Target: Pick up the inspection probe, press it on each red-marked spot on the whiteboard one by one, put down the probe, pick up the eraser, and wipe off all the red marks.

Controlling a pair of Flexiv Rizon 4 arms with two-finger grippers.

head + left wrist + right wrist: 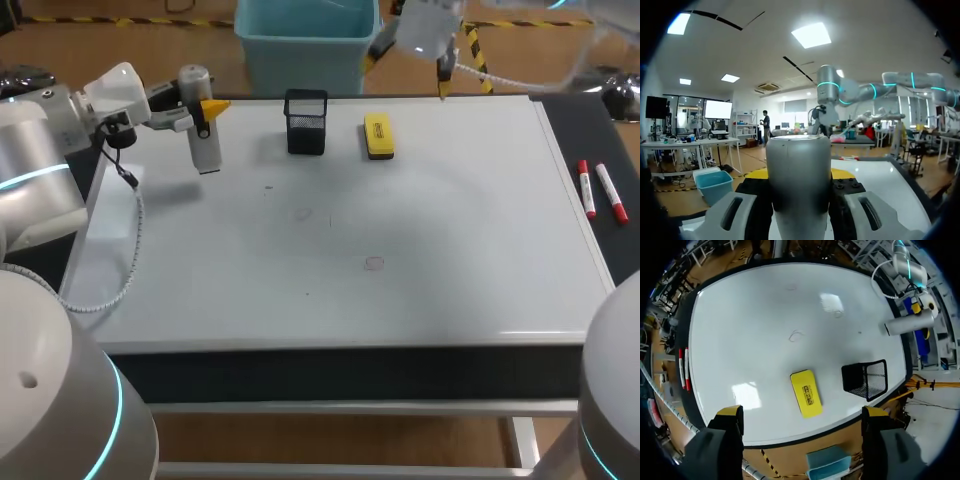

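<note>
A wide surface (600, 120) is shown from above, most of it covered by a glossy whiteboard (450, 280) (a thin pale rim runs round it). Dark margins are left bare along the left and right sides, and a dark band (350, 370) is seen along the front edge. Beneath that band a pale metal rail (350, 408) and an upright leg (522, 440) are visible. Light is thrown back softly from the white top; two bright patches of glare (831, 302) are caught in the right wrist view.

place: robotics lab | evidence: workbenches (685, 144), wall monitor (718, 109), ceiling light panels (811, 35), hazard-taped floor (130, 21)
</note>
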